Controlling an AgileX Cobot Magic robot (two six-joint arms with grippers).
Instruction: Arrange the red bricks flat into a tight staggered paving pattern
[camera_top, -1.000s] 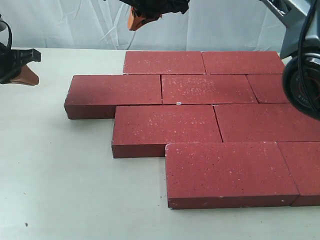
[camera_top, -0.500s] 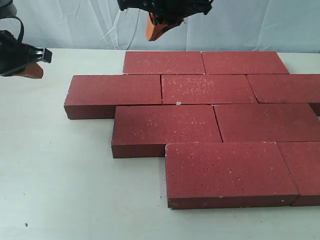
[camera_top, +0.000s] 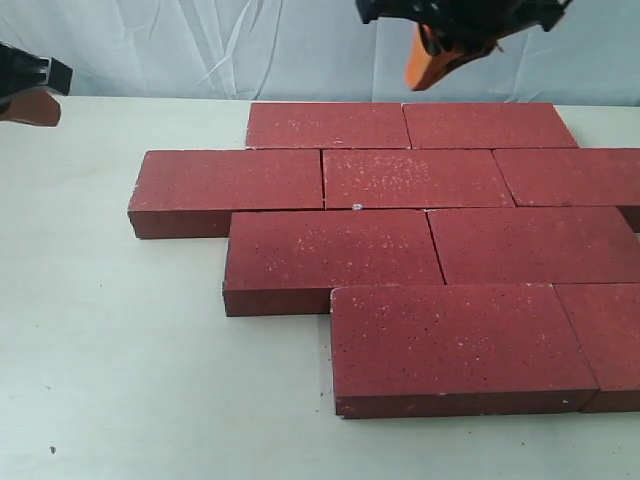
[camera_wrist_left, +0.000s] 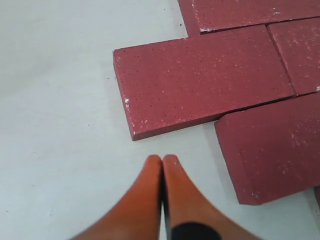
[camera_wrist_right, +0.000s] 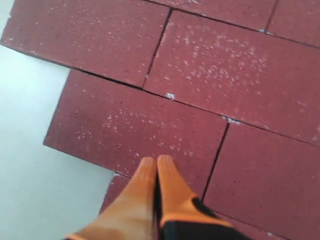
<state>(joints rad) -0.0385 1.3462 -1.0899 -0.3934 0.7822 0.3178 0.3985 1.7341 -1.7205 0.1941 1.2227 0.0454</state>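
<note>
Several red bricks (camera_top: 380, 245) lie flat on the table in staggered rows that touch edge to edge. The row ends step out toward the left, the farthest being one brick (camera_top: 230, 185). My left gripper (camera_top: 30, 105) hovers at the far left edge, shut and empty; the left wrist view shows its orange tips (camera_wrist_left: 162, 159) pressed together above bare table short of a brick corner (camera_wrist_left: 200, 80). My right gripper (camera_top: 425, 70) hangs shut and empty above the back row; the right wrist view shows its tips (camera_wrist_right: 156, 161) together over the bricks (camera_wrist_right: 150, 125).
The pale table (camera_top: 110, 350) stretches bare to the left and front of the bricks. A wrinkled white backdrop (camera_top: 180, 50) closes off the back. The bricks run past the right edge of the exterior view.
My right gripper has swept to the right along the back, from over the left of the back row to over its right part. My left gripper has drawn back toward the left edge.
</note>
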